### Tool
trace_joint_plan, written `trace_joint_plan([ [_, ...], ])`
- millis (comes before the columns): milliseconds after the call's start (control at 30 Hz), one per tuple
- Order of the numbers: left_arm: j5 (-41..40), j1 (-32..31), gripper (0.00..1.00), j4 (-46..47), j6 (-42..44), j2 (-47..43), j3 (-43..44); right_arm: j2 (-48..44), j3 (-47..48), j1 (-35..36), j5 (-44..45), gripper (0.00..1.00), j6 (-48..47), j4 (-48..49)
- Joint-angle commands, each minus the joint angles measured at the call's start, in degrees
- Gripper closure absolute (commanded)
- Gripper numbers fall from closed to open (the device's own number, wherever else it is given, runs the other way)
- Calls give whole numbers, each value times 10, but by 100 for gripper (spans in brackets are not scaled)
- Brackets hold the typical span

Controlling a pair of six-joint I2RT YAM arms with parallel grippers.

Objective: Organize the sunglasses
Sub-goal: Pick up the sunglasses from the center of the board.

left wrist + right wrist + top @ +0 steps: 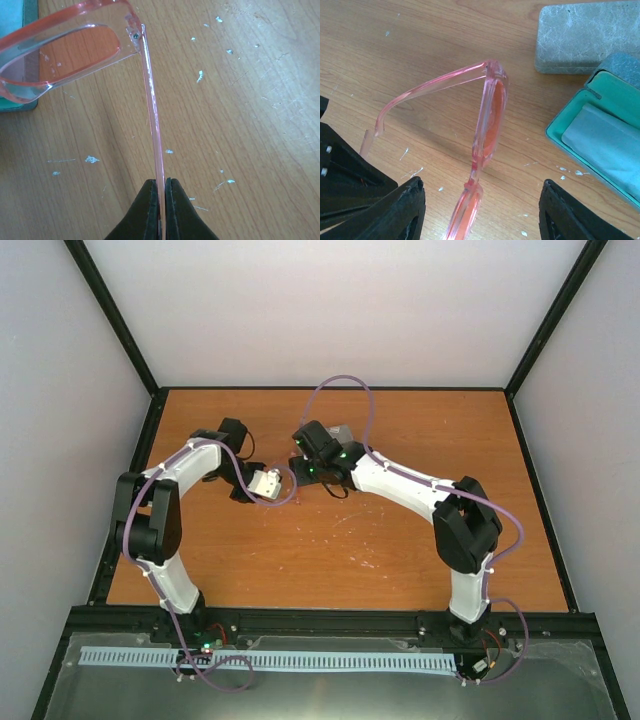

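Note:
The sunglasses (pixel 490 112) have a see-through pink frame with orange-pink lenses and are held up off the wooden table. In the left wrist view my left gripper (pixel 161 184) is shut on one slender arm of the sunglasses (pixel 152 105), near its end. My right gripper (pixel 482 202) is open, with its jaws wide on either side of the front frame and not touching it. In the top view the two grippers, left (pixel 272 486) and right (pixel 308 468), meet at the table's middle back, and the sunglasses show only faintly there.
An open case (pixel 570 117) with teal lining holds a pale blue cloth (pixel 610 145) just right of the sunglasses. A closed grey case (pixel 585 35) lies beyond it and also shows in the top view (pixel 341 432). A teal case edge (pixel 20 102) shows in the left wrist view.

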Motion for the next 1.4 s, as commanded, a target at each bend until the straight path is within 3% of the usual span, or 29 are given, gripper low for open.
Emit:
trace_joint_plan([
  [0,25,-7,99,-15,-5,-28,-6,23,27,12,19,40,23,-25],
  [167,28,-18,99,-15,-13,-33,-6,44,42,15,15,45,28,-25],
  [400,26,-20,99,-16,-15,-35,-4,64,56,15,27,61,27,-27],
  [767,24,-21,99,-12,-15,-32,-10,90,79,14,28,67,28,-26],
  [933,19,-20,99,-10,-14,-32,-13,103,93,14,25,83,27,-36],
  [1133,19,-21,98,-4,-13,-34,-21,104,94,14,29,96,26,-35],
  [1167,20,-21,95,-2,-13,-35,-22,106,96,14,29,97,26,-38],
  [1300,28,-21,60,6,-26,-43,-20,113,100,14,34,97,27,-47],
  [1367,38,-20,47,5,-33,-51,-17,114,99,14,36,97,27,-48],
])
